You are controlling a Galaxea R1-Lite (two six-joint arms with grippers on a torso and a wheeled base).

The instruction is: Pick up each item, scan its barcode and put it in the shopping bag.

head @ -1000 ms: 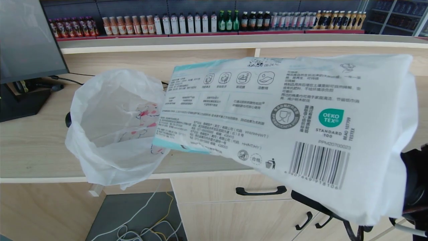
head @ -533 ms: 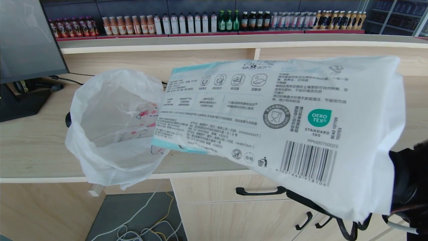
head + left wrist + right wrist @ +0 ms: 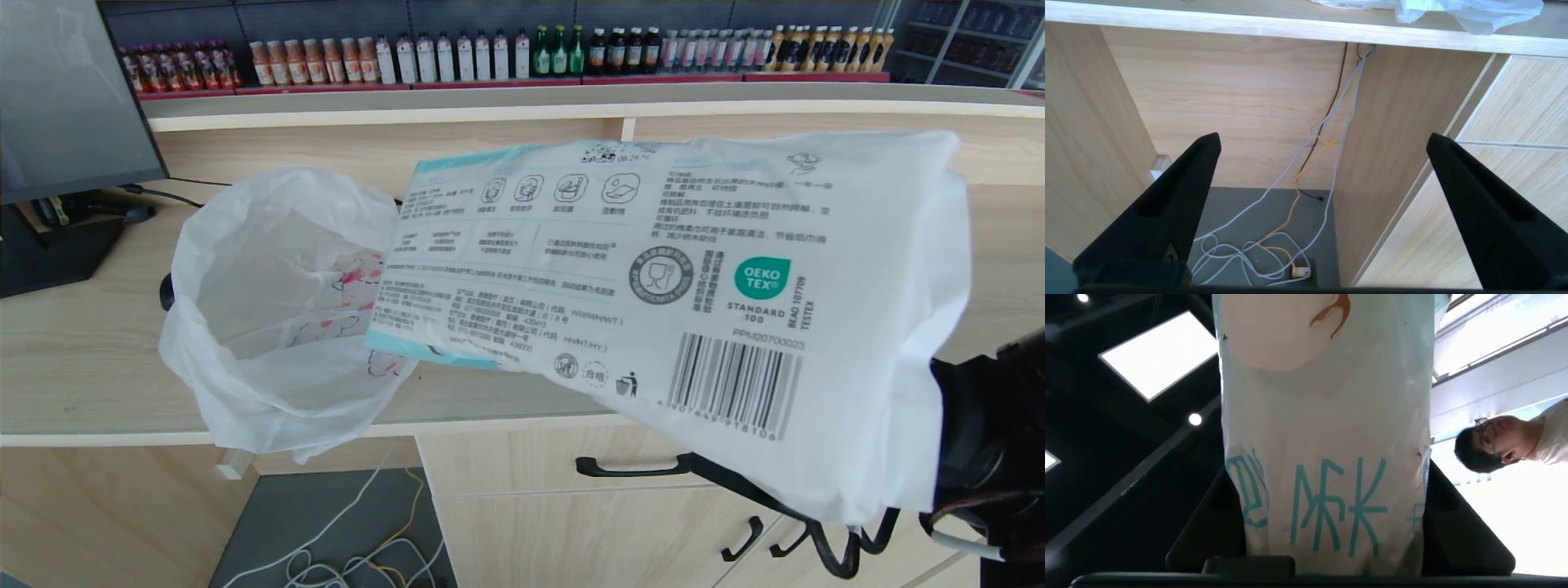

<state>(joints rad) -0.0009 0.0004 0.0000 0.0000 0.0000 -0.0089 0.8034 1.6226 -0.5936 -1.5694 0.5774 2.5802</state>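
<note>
1 white pack (image 3: 669, 294) is hanging barcode-up above the counter's (image 3: 82, 351) front edge, its far end at the shopping bag's (image 3: 269, 327) mouth. The right gripper (image 3: 1327, 531) is clamping its near end; the left gripper (image 3: 1319, 212) is hovering beneath the counter, jaws wide.

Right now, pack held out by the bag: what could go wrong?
The right gripper holds the pack by one end only; the free end may sag or slip.
The pack looks as wide as the slack mouth of the shopping bag and could snag its rim.
The bag overhangs the front edge of the counter; a push might tip it off.
</note>
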